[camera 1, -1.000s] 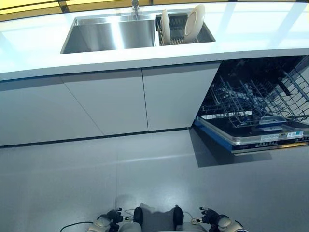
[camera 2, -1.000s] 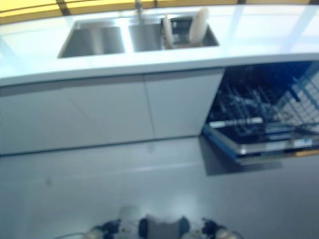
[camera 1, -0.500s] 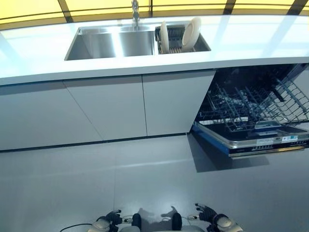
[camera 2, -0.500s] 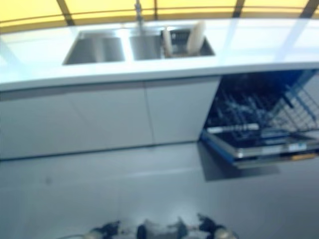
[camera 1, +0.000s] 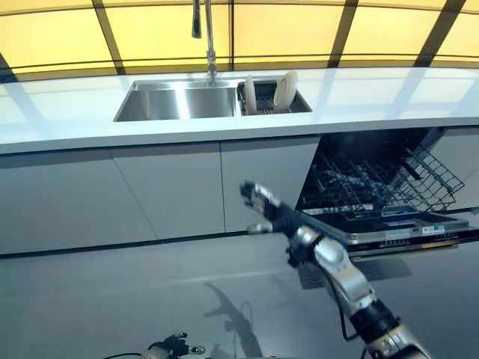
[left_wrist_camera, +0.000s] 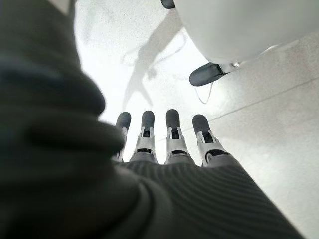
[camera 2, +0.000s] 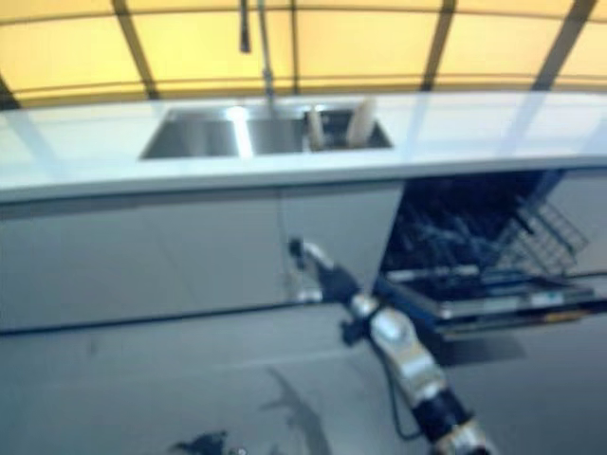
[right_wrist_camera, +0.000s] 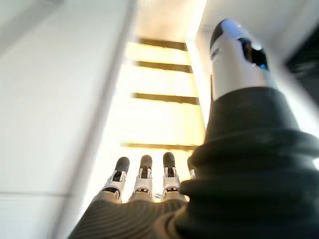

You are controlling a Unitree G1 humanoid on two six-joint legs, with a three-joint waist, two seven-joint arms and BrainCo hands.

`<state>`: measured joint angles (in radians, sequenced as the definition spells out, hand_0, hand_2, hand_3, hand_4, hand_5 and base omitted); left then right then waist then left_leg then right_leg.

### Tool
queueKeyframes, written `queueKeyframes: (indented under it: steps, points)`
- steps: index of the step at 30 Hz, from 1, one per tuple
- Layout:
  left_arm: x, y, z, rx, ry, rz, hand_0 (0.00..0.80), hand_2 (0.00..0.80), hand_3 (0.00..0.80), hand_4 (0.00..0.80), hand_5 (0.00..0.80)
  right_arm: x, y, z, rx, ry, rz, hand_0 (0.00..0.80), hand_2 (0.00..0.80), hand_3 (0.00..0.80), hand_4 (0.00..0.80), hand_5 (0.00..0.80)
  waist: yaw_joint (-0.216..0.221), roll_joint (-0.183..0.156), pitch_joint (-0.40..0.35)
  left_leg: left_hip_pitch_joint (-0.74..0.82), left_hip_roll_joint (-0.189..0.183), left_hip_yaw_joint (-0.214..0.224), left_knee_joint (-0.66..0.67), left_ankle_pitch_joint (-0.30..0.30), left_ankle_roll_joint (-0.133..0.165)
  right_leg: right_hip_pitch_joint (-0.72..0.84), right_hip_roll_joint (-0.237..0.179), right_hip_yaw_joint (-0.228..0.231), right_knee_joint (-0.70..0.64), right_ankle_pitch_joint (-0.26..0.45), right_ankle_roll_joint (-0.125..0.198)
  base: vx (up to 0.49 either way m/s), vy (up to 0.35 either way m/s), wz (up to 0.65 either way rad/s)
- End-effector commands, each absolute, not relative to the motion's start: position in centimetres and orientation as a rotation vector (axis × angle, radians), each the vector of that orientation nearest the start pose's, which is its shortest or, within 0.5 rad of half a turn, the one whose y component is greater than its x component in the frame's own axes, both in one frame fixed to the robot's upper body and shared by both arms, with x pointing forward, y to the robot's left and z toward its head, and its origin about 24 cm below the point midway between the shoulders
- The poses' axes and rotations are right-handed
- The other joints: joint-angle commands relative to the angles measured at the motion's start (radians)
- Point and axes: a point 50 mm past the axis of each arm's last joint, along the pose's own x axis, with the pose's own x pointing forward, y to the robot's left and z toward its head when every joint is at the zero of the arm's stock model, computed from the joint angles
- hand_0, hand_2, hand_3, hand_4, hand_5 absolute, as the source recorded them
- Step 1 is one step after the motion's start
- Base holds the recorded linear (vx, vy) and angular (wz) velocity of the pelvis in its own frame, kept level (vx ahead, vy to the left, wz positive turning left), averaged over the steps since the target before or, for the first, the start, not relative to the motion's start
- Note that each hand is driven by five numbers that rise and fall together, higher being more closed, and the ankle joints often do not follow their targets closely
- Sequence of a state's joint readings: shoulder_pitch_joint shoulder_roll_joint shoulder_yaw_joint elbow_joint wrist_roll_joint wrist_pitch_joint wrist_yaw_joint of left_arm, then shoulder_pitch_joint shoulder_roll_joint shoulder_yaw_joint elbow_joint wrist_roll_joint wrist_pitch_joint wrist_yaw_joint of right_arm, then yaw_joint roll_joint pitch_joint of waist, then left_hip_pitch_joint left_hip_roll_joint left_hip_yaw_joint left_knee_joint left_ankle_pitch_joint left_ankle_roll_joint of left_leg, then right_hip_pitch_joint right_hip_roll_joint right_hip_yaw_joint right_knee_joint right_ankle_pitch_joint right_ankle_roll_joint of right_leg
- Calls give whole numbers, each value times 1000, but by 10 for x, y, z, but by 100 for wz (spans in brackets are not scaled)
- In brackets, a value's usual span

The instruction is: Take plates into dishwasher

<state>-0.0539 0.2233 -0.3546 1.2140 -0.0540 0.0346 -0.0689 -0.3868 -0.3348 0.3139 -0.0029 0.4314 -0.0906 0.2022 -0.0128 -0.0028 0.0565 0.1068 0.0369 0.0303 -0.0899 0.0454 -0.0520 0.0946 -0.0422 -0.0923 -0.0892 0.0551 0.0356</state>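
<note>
Currently the right hand (camera 1: 262, 206) is raised in mid-air in front of the robot, fingers straight and relaxed, holding nothing; it sits in front of the white cabinet doors (camera 1: 168, 187) and well short of the counter. The left hand (left_wrist_camera: 169, 139) hangs low near the grey floor (camera 1: 112, 299), its fingers also straight and empty. Beyond the raised hand, a white countertop (camera 1: 67, 112) runs across the scene, with a steel sink (camera 1: 179, 101) set into it under a tall tap (camera 1: 202, 34). Two pale plates (camera 1: 284, 88) stand on edge in a dark rack (camera 1: 262, 101) in the sink's right compartment, untouched. Down to the right, the dishwasher (camera 1: 374, 187) is open, its wire basket (camera 1: 374, 176) pulled out over the lowered door (camera 1: 404, 228). The task looks barely begun: no plate has been picked up. Judging from here, the risks lie in the reach. The plates stand well away, so the robot must close in first. A clumsy grip on an upright plate could tip it against its neighbour, and the lowered door juts into the walking path.
</note>
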Motion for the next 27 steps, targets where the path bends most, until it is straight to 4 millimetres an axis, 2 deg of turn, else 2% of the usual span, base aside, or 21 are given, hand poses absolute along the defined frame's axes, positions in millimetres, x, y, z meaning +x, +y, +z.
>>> queueKeyframes:
  steps: [1,5,8,9,11,14,15,17,20,21,22,24,25,27]
  points:
    - [114,200,-163,383,1255,-250,0,0,0,0,0,308,-111,215,63,-621,457,0,0,0,0,0,15,-41,-1,-5,-78,-15,3,-52,80,1,-30,17,6,-1,15,45,138,-3]
    - [113,203,-163,384,1267,-256,0,0,0,0,0,318,-129,257,33,-728,275,0,0,0,0,0,27,-44,2,6,-91,-18,3,-59,96,3,-53,10,36,-4,28,76,157,0]
    - [109,206,-164,397,1275,-257,0,0,0,0,0,324,-138,274,46,-740,198,0,0,0,0,0,38,-46,10,7,-101,-19,17,-60,112,-21,-77,18,116,-27,37,84,206,0]
    - [107,209,-164,407,1277,-257,0,0,0,0,0,327,-142,282,42,-757,159,0,0,0,0,0,42,-44,25,-6,-110,-22,55,-66,122,-46,-89,24,194,-36,39,68,257,0]
    - [107,212,-163,416,1277,-256,0,0,0,0,0,329,-145,288,42,-757,142,0,0,0,0,0,45,-43,41,-20,-118,-30,87,-71,131,-78,-101,29,284,-20,42,28,176,-1]
    - [108,220,-162,436,1285,-261,0,0,0,0,0,331,-155,297,37,-767,94,0,0,0,0,0,55,-35,66,-40,-128,-52,120,-75,140,-153,-126,30,455,48,36,39,150,-13]
    - [106,223,-162,450,1294,-266,0,0,0,0,0,331,-159,301,32,-772,79,0,0,0,0,0,60,-25,75,-40,-125,-60,124,-73,142,-191,-132,18,546,79,37,81,140,-12]
    - [100,229,-162,465,1322,-267,0,0,0,0,0,332,-164,308,15,-781,59,0,0,0,0,0,65,-20,85,-35,-126,-70,125,-72,143,-251,-129,9,617,114,42,138,115,5]
    - [95,232,-162,469,1340,-266,0,0,0,0,0,332,-167,314,15,-785,50,0,0,0,0,0,62,-23,91,-29,-132,-76,128,-75,143,-288,-115,5,616,129,48,125,26,16]
    - [92,233,-163,471,1351,-265,0,0,0,0,0,332,-168,317,9,-784,43,0,0,0,0,0,56,-31,93,-21,-141,-84,129,-80,140,-310,-96,1,572,128,49,399,-49,36]
    - [89,232,-164,480,1366,-268,0,0,0,0,0,333,-173,320,7,-784,35,0,0,0,0,0,42,-52,97,-8,-165,-111,135,-96,135,-319,-71,2,429,108,45,475,-91,29]
    - [85,230,-165,486,1371,-269,0,0,0,0,0,333,-178,322,10,-781,36,0,0,0,0,0,26,-66,100,10,-184,-135,142,-119,131,-313,-53,-8,285,111,51,463,-116,11]
    - [85,228,-166,491,1371,-270,0,0,0,0,0,333,-180,323,14,-777,35,0,0,0,0,0,12,-77,101,29,-200,-150,149,-145,132,-327,-48,-1,198,144,64,484,-137,24]
    - [90,226,-165,500,1353,-274,0,0,0,0,0,335,-182,325,12,-746,37,0,0,0,0,0,-21,-81,104,79,-207,-172,167,-193,134,-362,-51,24,65,203,79,605,-163,51]
